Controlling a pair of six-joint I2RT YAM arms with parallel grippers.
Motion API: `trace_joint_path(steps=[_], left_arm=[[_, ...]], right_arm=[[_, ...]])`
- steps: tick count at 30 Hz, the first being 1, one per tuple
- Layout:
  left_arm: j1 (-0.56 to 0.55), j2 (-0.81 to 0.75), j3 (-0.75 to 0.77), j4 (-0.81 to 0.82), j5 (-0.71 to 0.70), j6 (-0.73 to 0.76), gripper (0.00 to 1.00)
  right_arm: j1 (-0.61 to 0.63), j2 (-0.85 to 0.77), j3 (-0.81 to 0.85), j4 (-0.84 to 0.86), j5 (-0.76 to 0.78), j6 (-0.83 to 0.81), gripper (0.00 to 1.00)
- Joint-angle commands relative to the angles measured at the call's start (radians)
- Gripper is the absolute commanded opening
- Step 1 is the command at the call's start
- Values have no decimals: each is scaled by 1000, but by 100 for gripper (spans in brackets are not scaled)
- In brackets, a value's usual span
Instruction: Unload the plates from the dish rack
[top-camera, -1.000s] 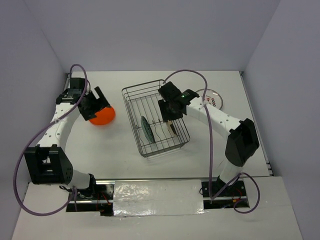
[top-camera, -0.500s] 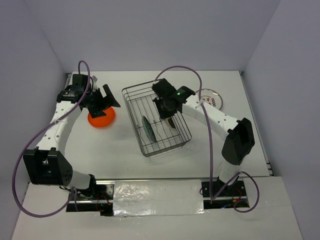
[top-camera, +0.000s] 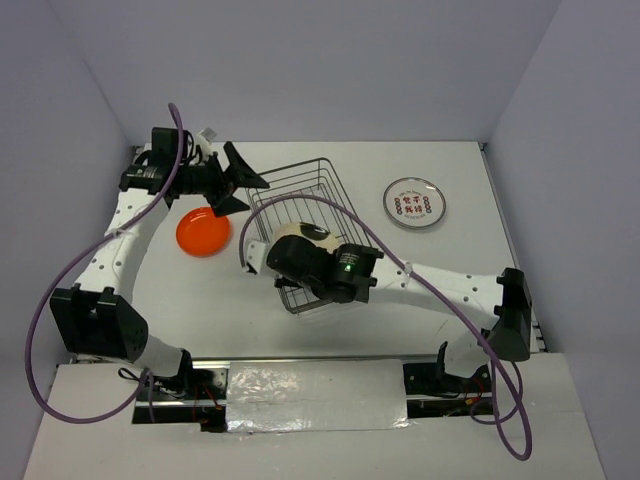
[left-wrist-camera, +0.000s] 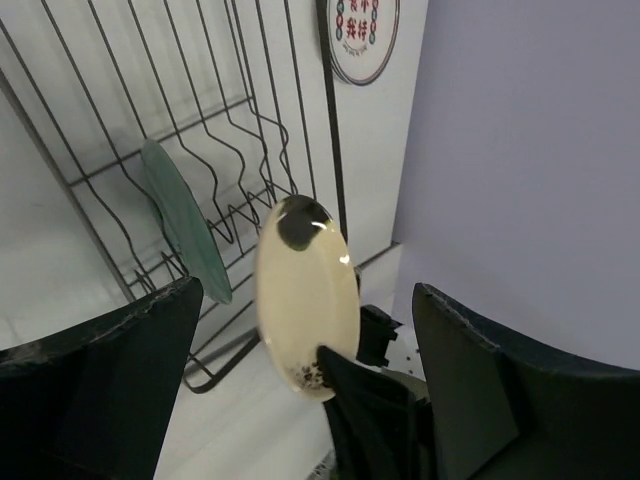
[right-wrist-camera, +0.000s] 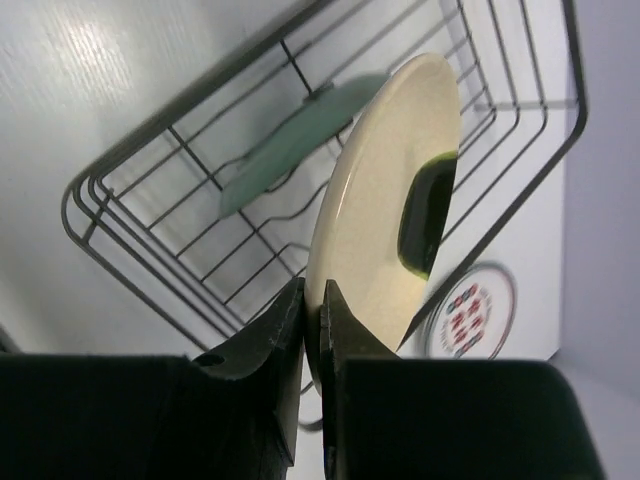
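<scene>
Lies across the near end of the dish rack (top-camera: 300, 180) and hides it from above: right arm. Left of the rack, orange plate (top-camera: 203, 232) flat on the table; right of it, white printed plate (top-camera: 413, 202). Since a second ago: right gripper (right-wrist-camera: 312, 300) up out of the rack, clenched on a cream plate (right-wrist-camera: 390, 190) with a black patch; left gripper (top-camera: 250, 195) off the orange plate, spread wide at the rack's left rim. Inside the rack, teal plate (left-wrist-camera: 185, 225) on edge.
</scene>
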Motion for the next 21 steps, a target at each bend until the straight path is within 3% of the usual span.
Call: trace_joint_path(steps=[1, 3, 11, 16, 18, 19, 20, 21], left_arm=[[-16, -35, -80, 43, 95, -88, 98], [-19, -55, -112, 54, 109, -95, 95], [-24, -87, -129, -43, 25, -29, 86], [-25, -107, -163, 7, 71, -52, 56], [-25, -109, -157, -2, 65, -46, 22], [-25, -109, -156, -3, 60, -44, 10], [-25, -107, -151, -11, 57, -34, 0], [-22, -109, -146, -26, 43, -27, 0]], right_arm=[[23, -73, -13, 241, 39, -221, 0], [40, -73, -16, 302, 36, -288, 0], [45, 80, 124, 278, 66, -376, 0], [43, 118, 139, 322, 63, -401, 0], [45, 149, 157, 338, 88, -408, 0], [45, 160, 161, 350, 109, -411, 0], [43, 170, 161, 374, 134, -416, 0], [43, 189, 164, 375, 154, -414, 2]])
